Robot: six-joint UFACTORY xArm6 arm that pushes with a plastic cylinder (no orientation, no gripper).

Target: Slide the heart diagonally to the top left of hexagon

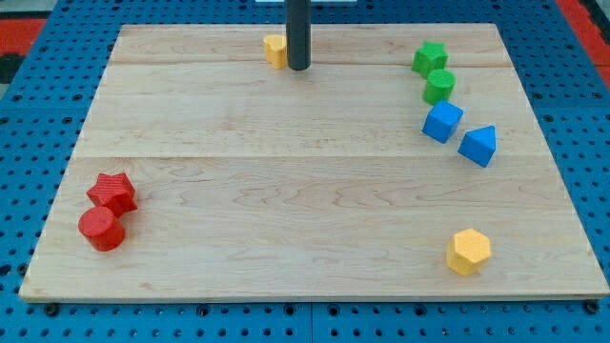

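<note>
Blocks in all: eight small coloured blocks on a pale wooden board (305, 191), itself on a blue pegboard surface (29, 171).
Yellow blocks: two. One small yellow block, taken for the heart (274, 50), at the view's top, left of centre; one yellow hexagon block (469, 252) near the view's bottom right.
Green blocks: two, touching, at the view's top right: a green star-like block (430, 57) above a green rounded block (439, 86).
Blue blocks: two, just below the green pair: a blue cube-like block (442, 122) and, to its lower right, a blue wedge-shaped block (477, 145), close but apart.
Red blocks: two, touching, at the view's lower left: a red star block (112, 191) above a red cylinder block (101, 229).
Heart, look: plain yellow, right edge meeting the dark rod, but nearly all of the block in view; a lobed, heart-like shape visible.
Heart, place: close to the board's top edge, well apart from the hexagon, which sits far toward the bottom right.
My tip (298, 68): lower end of the straight dark rod, on the board just right of the heart, touching or nearly so; cannot tell which.
Grasp state: no jaws on this rod; nothing clasped, only a bare end beside the block.
</note>
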